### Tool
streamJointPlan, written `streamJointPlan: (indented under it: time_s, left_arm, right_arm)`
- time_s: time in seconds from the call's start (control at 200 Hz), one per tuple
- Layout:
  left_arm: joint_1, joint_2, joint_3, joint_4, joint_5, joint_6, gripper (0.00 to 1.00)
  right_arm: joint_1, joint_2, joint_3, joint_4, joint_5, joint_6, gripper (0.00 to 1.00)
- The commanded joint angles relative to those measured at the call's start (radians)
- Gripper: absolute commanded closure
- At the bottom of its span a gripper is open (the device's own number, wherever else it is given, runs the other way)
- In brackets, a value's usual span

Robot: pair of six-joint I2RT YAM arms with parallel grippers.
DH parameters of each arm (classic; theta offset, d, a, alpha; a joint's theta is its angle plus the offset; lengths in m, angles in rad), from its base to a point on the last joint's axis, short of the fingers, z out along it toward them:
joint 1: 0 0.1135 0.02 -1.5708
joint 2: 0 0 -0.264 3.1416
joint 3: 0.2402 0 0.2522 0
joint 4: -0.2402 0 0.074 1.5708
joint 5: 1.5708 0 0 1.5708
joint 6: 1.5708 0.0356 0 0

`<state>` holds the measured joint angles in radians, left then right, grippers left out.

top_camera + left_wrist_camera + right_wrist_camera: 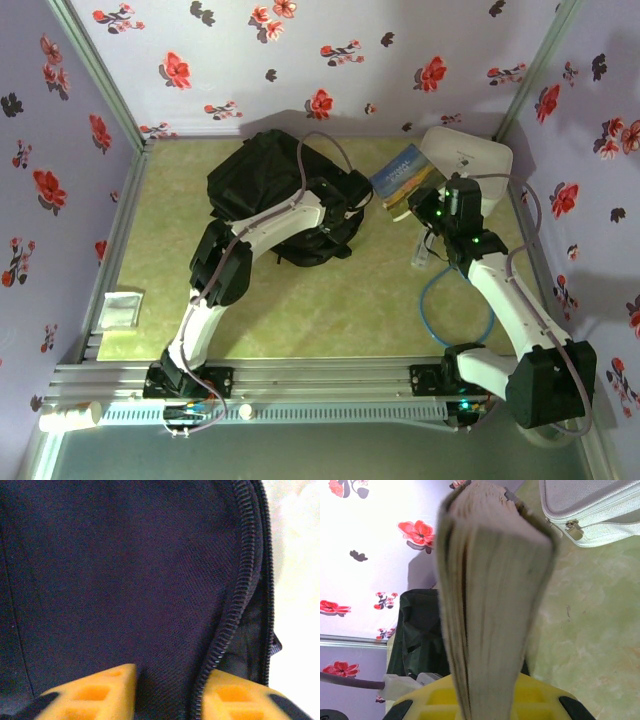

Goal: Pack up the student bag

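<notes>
- Top external: 1 bag (270,185) mid-table, left of centre; packing looks barely begun.
- Left gripper (172,680) straddles bag's zip edge (230,630); can't tell if clamped.
- Right gripper (485,700) clamps 1 book (490,580), just right of bag, not in yet.
- Also 1 white case (470,155) at back right, 1 blue cable (455,310).

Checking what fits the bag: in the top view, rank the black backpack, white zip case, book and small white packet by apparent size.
1. black backpack
2. white zip case, partly behind the right arm
3. book, raised nearer the camera, so unsure against the case
4. white packet
</notes>
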<state>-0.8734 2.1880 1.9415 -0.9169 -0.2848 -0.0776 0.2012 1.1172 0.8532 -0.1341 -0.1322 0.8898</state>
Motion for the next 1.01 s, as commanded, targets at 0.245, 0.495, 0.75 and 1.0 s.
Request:
streamJointPlan:
  time_s: [0.245,0.495,0.75,1.0]
  left_arm:
    - [0.015,-0.202,-0.073,0.113,-0.101,-0.064,0.97]
    - [0.043,-0.395,-0.224,0.336,-0.143,-0.085,0.99]
    - [0.046,-0.451,-0.260,0.433,-0.113,-0.084,0.99]
    - [0.045,-0.467,-0.273,0.444,-0.083,-0.101,1.00]
  right_arm:
    - [-0.026,-0.098,-0.013,0.034,0.044,-0.045,0.95]
    - [-0.016,-0.120,-0.108,0.167,-0.198,0.044,0.95]
    - [0.139,-0.065,-0.156,0.248,-0.196,0.124,0.95]
    - [0.226,0.086,-0.142,0.326,-0.136,0.212,0.96]
